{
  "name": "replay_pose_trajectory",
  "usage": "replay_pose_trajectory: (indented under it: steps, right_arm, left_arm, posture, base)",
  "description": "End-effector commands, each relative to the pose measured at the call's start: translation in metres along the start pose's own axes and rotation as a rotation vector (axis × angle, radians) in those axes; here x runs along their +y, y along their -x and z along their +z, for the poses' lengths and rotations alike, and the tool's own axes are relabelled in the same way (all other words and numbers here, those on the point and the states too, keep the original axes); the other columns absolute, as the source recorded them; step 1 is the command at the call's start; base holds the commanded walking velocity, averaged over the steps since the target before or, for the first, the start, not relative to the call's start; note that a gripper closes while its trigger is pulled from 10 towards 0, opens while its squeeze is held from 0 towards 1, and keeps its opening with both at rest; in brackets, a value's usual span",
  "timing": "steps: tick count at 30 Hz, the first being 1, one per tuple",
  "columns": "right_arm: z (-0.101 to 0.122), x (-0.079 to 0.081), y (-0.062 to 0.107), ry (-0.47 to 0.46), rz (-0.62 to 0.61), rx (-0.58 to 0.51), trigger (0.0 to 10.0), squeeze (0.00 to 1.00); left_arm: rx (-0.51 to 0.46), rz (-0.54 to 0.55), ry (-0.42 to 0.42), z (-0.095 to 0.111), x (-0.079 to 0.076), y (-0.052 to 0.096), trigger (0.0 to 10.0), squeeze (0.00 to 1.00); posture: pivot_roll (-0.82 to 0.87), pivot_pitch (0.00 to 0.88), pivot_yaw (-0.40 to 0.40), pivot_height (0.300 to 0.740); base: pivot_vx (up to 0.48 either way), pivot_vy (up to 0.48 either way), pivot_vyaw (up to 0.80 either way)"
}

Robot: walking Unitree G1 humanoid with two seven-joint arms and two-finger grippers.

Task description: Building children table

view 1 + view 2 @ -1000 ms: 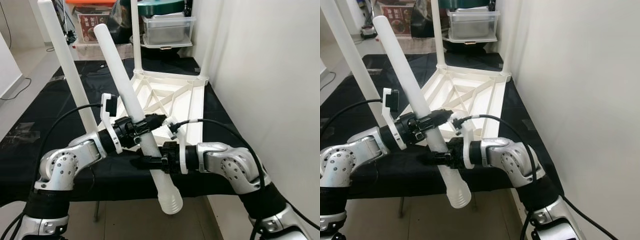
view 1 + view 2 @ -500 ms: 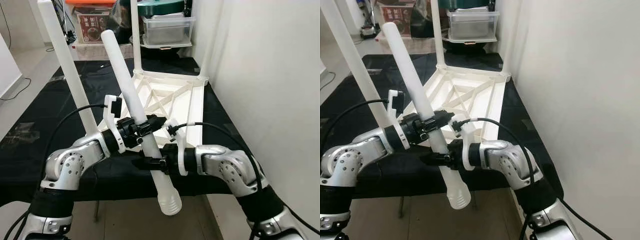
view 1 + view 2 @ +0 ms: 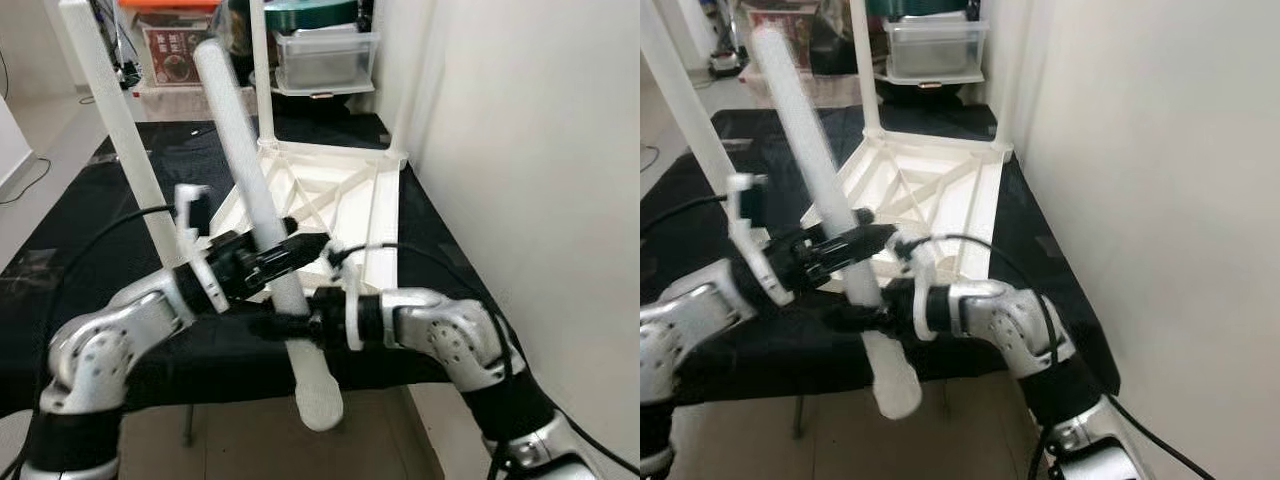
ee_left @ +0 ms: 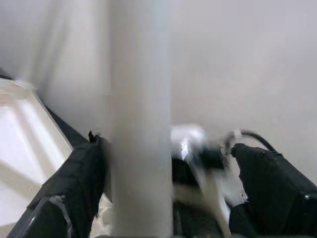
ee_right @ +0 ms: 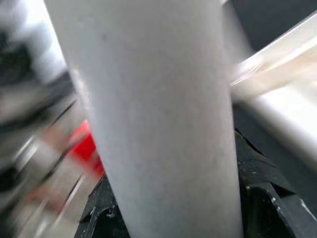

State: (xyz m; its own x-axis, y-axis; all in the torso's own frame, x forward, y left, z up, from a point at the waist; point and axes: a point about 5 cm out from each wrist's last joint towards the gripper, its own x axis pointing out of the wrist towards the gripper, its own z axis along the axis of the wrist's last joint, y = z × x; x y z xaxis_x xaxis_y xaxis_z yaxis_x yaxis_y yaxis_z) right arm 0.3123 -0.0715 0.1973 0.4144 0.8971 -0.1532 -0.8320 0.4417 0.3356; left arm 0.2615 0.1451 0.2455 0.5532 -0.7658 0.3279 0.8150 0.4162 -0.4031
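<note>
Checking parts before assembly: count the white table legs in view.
4. The held leg, tilted, is gripped by the right gripper only; the left gripper is open around it. Three stand upright on the upturned tabletop: near-left leg, far-left leg, far-right leg by the wall. None seems hidden.

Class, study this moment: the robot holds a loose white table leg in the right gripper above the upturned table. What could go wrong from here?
1. The loose leg is tilted, with its threaded end hanging past the table edge; it could miss its corner socket on the upturned tabletop.
2. Swinging it may knock the fitted leg standing just beside it.
3. Only the right gripper clamps the leg, so twisting could make the leg slip.
</note>
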Motion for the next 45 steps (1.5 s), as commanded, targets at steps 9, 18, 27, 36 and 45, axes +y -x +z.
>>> replay_pose_trajectory:
  steps: [9, 18, 27, 36, 45]
  right_arm:
    - [0.04, -0.031, 0.019, -0.022, -0.251, -0.27, 0.0, 0.0]
    - [0.074, -0.078, 0.059, 0.074, -0.783, -0.533, 0.0, 0.0]
    - [0.062, -0.085, 0.066, 0.144, -0.9, -0.538, 0.0, 0.0]
    - [0.06, -0.082, 0.058, 0.11, -0.881, -0.581, 0.0, 0.0]
    - [0.063, -0.078, 0.049, 0.111, -0.846, -0.625, 0.0, 0.0]
  left_arm:
    - [-0.097, 0.179, -0.055, 0.006, 0.002, 0.008, 10.0, 0.04]
    - [0.15, 0.687, -0.317, -0.018, 0.035, 0.048, 10.0, 0.0]
    - [0.248, 0.829, -0.376, -0.026, 0.039, 0.064, 10.0, 0.0]
    - [0.24, 0.768, -0.444, -0.029, 0.036, 0.057, 10.0, 0.0]
    - [0.244, 0.729, -0.478, -0.03, 0.031, 0.058, 10.0, 0.0]
  posture:
    - [0.01, 0.0, -0.053, 0.74]
    - [0.04, 0.0, -0.068, 0.74]
    - [0.05, 0.0, -0.068, 0.74]
    - [0.04, 0.0, -0.055, 0.74]
    - [0.04, 0.0, -0.054, 0.74]
  base:
    - [0.0, 0.0, 0.0]
    - [0.0, 0.0, 0.0]
    - [0.0, 0.0, 0.0]
    - [0.0, 0.0, 0.0]
    - [0.0, 0.0, 0.0]
